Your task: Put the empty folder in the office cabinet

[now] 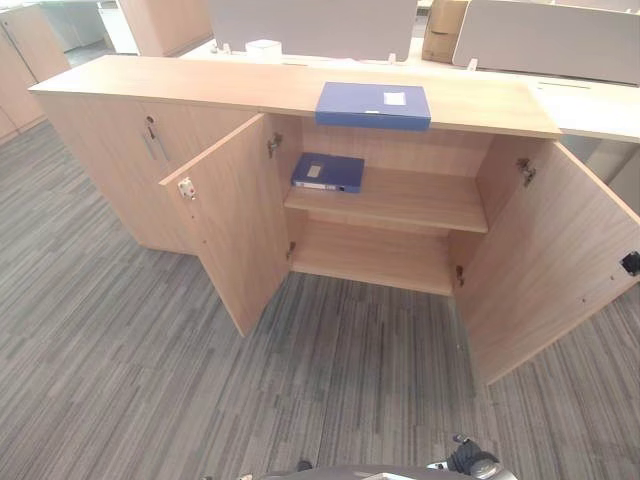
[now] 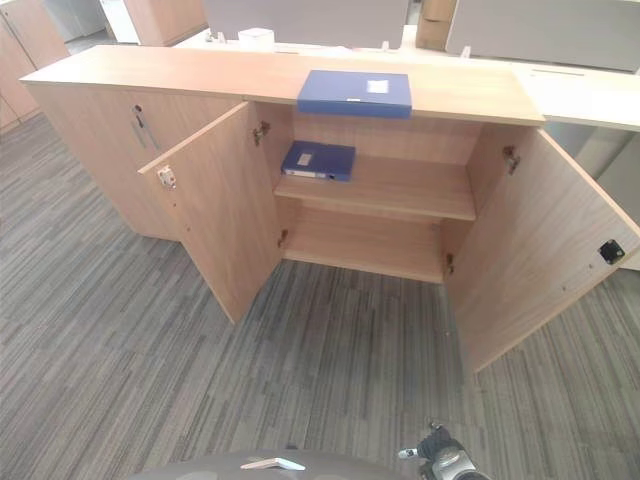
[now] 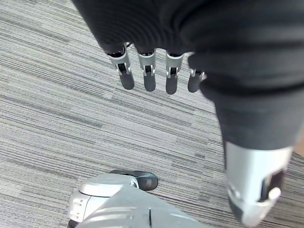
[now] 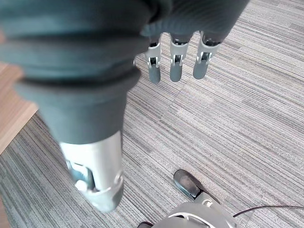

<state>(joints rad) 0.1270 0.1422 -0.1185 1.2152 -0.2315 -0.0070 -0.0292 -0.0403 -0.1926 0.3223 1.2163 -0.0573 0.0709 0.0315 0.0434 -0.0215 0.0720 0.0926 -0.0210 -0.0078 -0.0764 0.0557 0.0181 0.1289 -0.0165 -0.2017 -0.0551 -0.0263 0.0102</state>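
A blue folder (image 1: 373, 104) with a white label lies flat on top of the low wooden cabinet (image 1: 200, 85). A second blue folder (image 1: 328, 171) lies at the left end of the upper shelf (image 1: 420, 205) inside. Both cabinet doors stand wide open, the left door (image 1: 235, 230) and the right door (image 1: 545, 260). The lower shelf (image 1: 375, 262) is bare. My left hand (image 3: 149, 76) hangs over the grey carpet with straight fingers and holds nothing. My right hand (image 4: 175, 66) hangs the same way, open, near a wooden edge.
Striped grey carpet (image 1: 150, 380) stretches between me and the cabinet. A closed cabinet section (image 1: 120, 160) with a handle is at the left. Behind stand desks with grey partitions (image 1: 310, 25), a small white box (image 1: 263, 46) and a cardboard box (image 1: 443, 30).
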